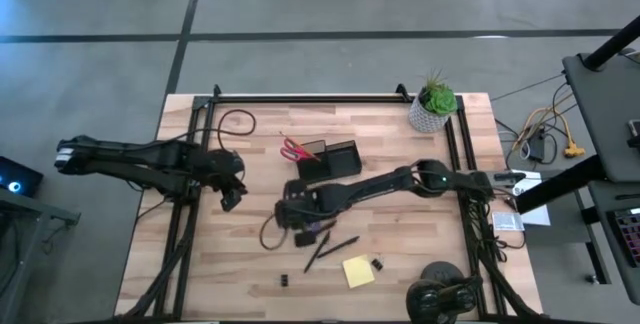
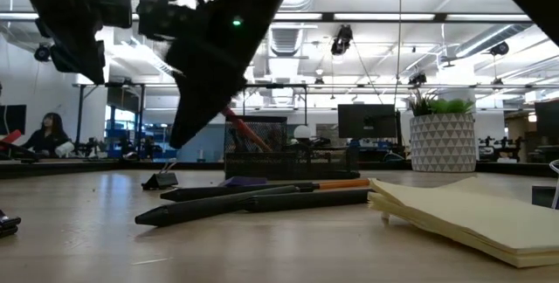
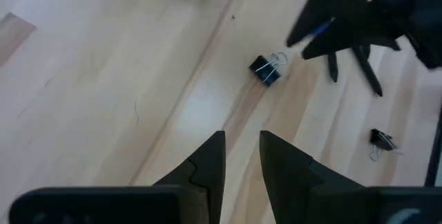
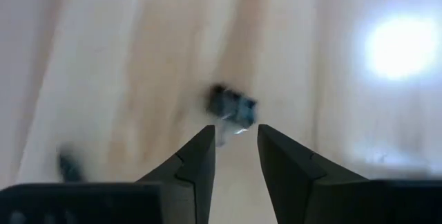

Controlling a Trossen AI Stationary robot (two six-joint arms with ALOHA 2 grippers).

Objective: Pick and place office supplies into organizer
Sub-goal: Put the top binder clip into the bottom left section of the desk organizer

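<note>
The right claw [image 1: 297, 226] is seen from above near the middle of the table, low over the wood, just in front of the organizer [image 1: 330, 159]. Its fingers cannot be made out from here. The left claw [image 1: 231, 192] is kept to the left side, waiting. Red scissors [image 1: 294, 149] are stuck in the organizer already. Dark pens [image 1: 325, 251] are laid just in front of the right claw. A yellow pad [image 1: 358, 271] is set nearer the front edge, with a tiny clip [image 1: 377, 263] beside it. Another clip [image 1: 284, 281] is well apart, to the left.

From table height, the pens [image 2: 253, 201] are seen lying flat, with an orange pencil [image 2: 336, 182] behind them. The pad [image 2: 472, 213] is close at the right. The plant [image 2: 443, 134] is left alone at the back.

In the left wrist view, the left claw [image 3: 242, 151] is open a little and nothing is held. A clip [image 3: 266, 70] is seen on the wood beyond it.

In the right wrist view, the right claw [image 4: 235, 144] is open a little and empty. A small clip [image 4: 231, 106] is lying just ahead of its tips.

The clip is thought to be very light, hard and a bit slippery. It is likely pushed away easily. It is best taken by its black body, not by the thin wire loops. The pens are stiff and can roll, so they are best pinched near the middle.
</note>
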